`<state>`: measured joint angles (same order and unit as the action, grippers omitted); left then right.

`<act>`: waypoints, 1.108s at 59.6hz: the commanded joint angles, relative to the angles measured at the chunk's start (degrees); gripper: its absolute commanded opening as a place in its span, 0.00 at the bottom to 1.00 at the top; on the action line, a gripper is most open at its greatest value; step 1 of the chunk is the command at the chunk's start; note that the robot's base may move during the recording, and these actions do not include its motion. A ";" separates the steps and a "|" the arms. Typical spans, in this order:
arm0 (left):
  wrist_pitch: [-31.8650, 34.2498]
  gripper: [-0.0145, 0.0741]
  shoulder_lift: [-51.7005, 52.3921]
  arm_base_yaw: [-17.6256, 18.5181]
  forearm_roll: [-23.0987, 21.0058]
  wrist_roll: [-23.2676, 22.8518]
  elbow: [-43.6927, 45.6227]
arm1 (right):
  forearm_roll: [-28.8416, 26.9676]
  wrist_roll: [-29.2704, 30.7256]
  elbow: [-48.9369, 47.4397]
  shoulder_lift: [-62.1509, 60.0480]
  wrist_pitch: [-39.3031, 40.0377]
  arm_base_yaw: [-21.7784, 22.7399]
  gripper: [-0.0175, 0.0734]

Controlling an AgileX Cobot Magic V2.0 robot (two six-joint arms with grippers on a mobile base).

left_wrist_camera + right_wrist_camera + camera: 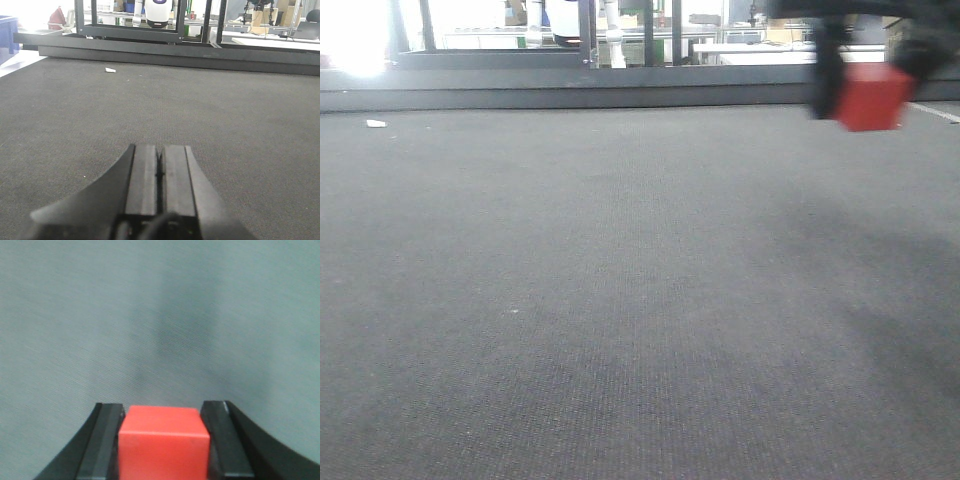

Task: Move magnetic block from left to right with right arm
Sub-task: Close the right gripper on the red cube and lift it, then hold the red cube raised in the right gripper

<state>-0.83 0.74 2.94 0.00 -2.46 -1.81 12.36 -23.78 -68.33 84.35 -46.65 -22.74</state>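
**Red cube in right claw, upper right of front view**

Containers first: the only one you've got is a blue plastic bin [7, 31] at the upper-left edge of the left wrist view, cut off by the frame. Contents can't be told.

Right gripper [163, 440]: jaws part-open, spread just to the width of the small bright-red matte cube [868, 98] and clamped on it. The black fingers [106, 440] press its left and right faces. In the right wrist view the cube sits bottom centre. In the front view it's upper right and blurred, and it appears to hang above the dark grey woven mat [620, 300]. A soft shadow lies on the mat lower right.

Left gripper [160, 172]: bottom centre of its own view, jaws fully together, holding nothing.

Around: a small white scrap [110, 70] lies on the mat's upper left, well apart from the cube. A long black rail [570, 98] runs along the mat's far edge. Behind it are a black metal frame [150, 30], a white rounded robot body [159, 12] and benches.
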 commanded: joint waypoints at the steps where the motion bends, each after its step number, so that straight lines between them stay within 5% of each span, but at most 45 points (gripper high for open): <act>1: 5.17 0.03 0.76 0.04 0.00 -0.25 -0.59 | 0.62 3.18 6.25 -8.66 7.59 3.08 0.36; 13: 5.17 0.03 0.76 0.04 0.00 -0.25 -0.59 | -1.23 9.51 20.25 -20.34 12.17 6.68 0.36; 32: 5.17 0.03 0.76 0.04 0.00 -0.25 -0.59 | -1.60 10.05 33.75 -41.41 16.63 6.77 0.36; 66: 5.17 0.03 0.76 0.04 0.00 -0.25 -0.59 | -1.58 10.05 36.09 -77.27 16.53 6.77 0.36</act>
<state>-0.83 0.74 2.94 0.00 -2.46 -1.81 10.12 -14.32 -30.77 9.08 -34.84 -16.36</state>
